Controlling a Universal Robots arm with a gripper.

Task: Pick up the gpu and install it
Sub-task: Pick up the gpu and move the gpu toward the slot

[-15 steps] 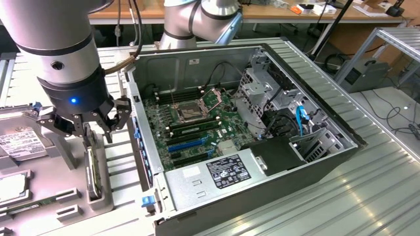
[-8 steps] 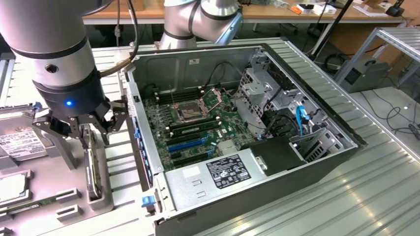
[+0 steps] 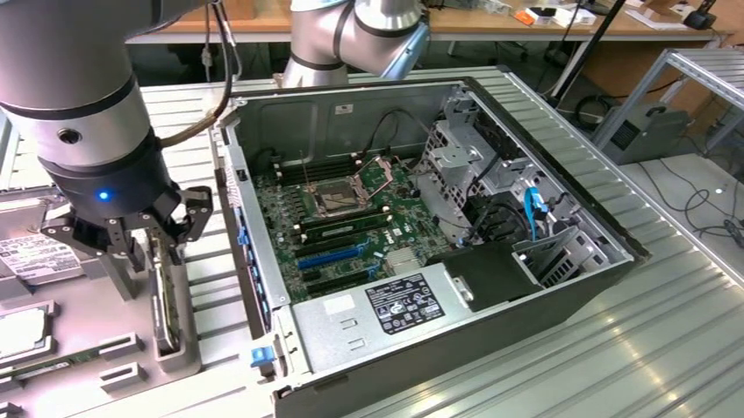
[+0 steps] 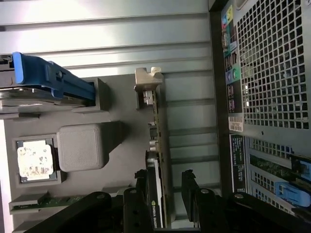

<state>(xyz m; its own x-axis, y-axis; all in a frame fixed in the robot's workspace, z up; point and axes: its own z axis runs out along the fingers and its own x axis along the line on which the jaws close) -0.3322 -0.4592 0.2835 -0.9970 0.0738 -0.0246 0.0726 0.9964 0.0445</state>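
Two wide-spread fingers [image 4: 190,191] of the hand [image 3: 149,252] straddle the gpu [image 4: 158,160], which stands on edge in a grey holder [image 4: 121,111] beside the computer case [image 3: 558,170]. This looks like the pick-up step, probably needing a square squeeze.

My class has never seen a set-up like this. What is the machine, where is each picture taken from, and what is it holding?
The machine is a robot arm ending in a gripper, a kind of clamp. One picture comes from a camera standing off the arm, the other from a camera on its wrist, looking past the fingers. An open computer case lies on the metal table beside a grey tray of parts. The gpu, a thin card, stands on edge in that tray. The open fingers straddle it; nothing is held.
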